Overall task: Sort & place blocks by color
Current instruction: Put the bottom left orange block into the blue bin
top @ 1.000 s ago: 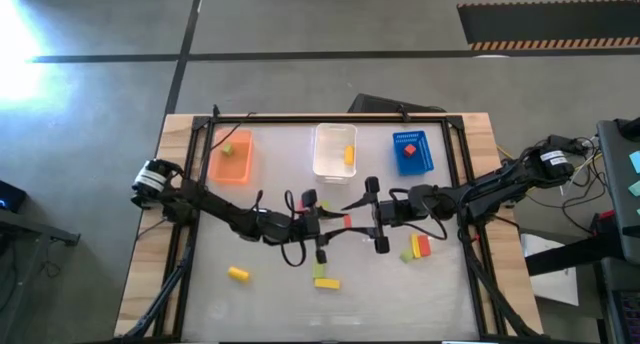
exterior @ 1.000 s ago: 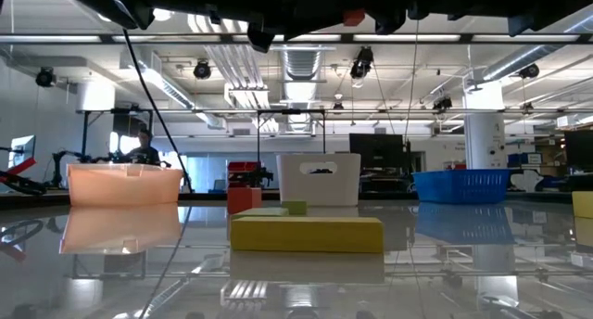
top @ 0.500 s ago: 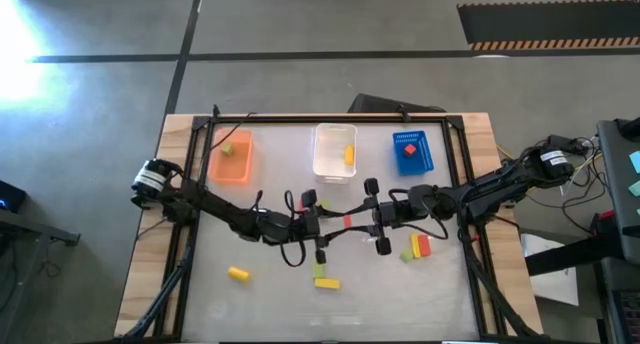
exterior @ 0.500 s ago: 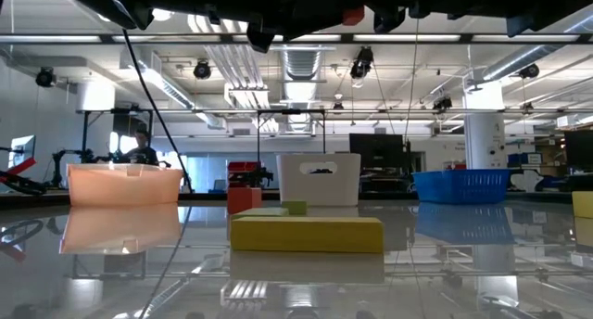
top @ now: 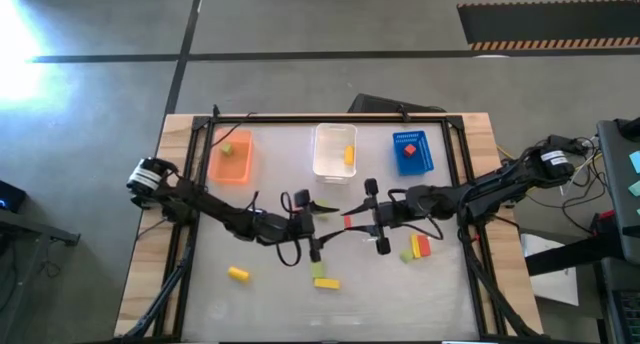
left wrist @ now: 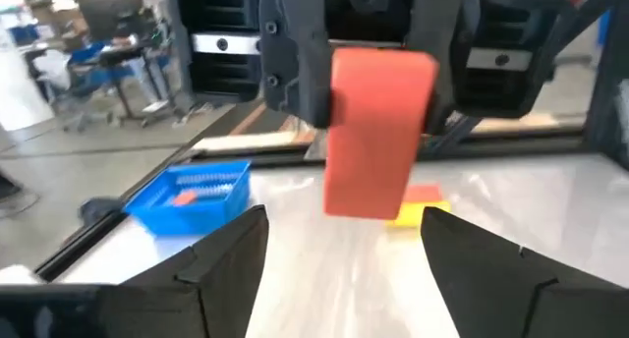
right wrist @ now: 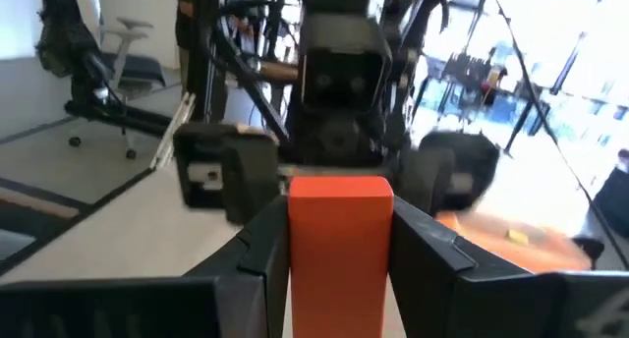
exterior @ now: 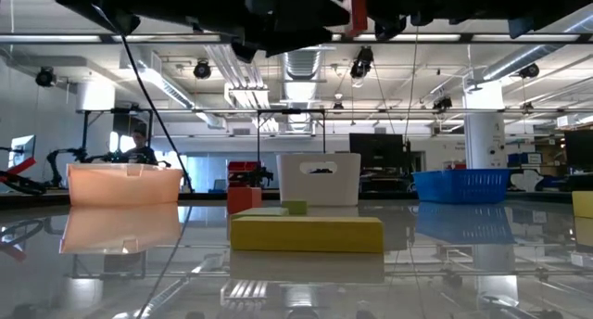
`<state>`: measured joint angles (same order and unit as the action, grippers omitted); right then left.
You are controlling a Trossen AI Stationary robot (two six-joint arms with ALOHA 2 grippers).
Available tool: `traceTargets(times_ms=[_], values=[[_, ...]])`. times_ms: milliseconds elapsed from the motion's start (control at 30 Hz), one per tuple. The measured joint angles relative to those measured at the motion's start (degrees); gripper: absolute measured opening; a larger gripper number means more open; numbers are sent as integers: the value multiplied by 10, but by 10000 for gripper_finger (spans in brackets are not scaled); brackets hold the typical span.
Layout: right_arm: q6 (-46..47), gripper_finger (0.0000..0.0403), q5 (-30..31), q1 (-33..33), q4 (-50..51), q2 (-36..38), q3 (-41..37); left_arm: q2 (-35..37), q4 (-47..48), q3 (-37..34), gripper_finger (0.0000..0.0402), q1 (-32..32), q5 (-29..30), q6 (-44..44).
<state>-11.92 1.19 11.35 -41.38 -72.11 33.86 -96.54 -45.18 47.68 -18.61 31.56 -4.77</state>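
Observation:
A red block [top: 347,221] hangs in the air over the middle of the table, between my two grippers. My right gripper [top: 360,219] is shut on it, as the right wrist view [right wrist: 339,235] shows. My left gripper [top: 320,225] faces it from the table's left. It is open, and its fingers [left wrist: 226,269] stand short of the block [left wrist: 378,132] without touching it. Loose blocks lie on the table: yellow [top: 238,274], green [top: 319,270], yellow [top: 327,282], and a green, yellow and red group [top: 415,247]. My right gripper pinches the red block's two opposite long sides [right wrist: 295,250] between its two fingers. The fingers are level and come from the table's right. The block is lifted clear of the table, and its free end [left wrist: 373,196] hangs down below the fingers.
Three bins stand in a row at the table's far side. The orange bin [top: 240,169] holds a green block, the clear bin [top: 322,164] a yellow one, and the blue bin [top: 423,144] a red one. A black frame [top: 330,118] rims the table.
My left gripper has drawn back a little toward the table's left edge, away from the red block. The block stays where it was, in my right gripper.

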Motion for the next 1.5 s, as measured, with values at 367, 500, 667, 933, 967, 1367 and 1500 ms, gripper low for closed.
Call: traceTargets(times_ms=[367,500,667,933,967,1367,1500], values=[[66,118,375,-23,457,15,109,137,273,-34,256,-6,41,150],[132,118,404,-90,667,15,180,177,306,-38,256,-6,46,151],[276,118,354,-212,864,15,251,209,309,-43,257,-6,49,149],[375,118,246,-416,927,10,254,222,308,-51,257,-6,48,150],[372,118,220,-439,924,6,247,221,307,-51,257,-6,48,150],[344,118,165,-548,884,-80,195,221,302,-53,257,-5,48,150],[344,120,166,-549,879,-101,199,221,300,-56,257,-5,49,151]])
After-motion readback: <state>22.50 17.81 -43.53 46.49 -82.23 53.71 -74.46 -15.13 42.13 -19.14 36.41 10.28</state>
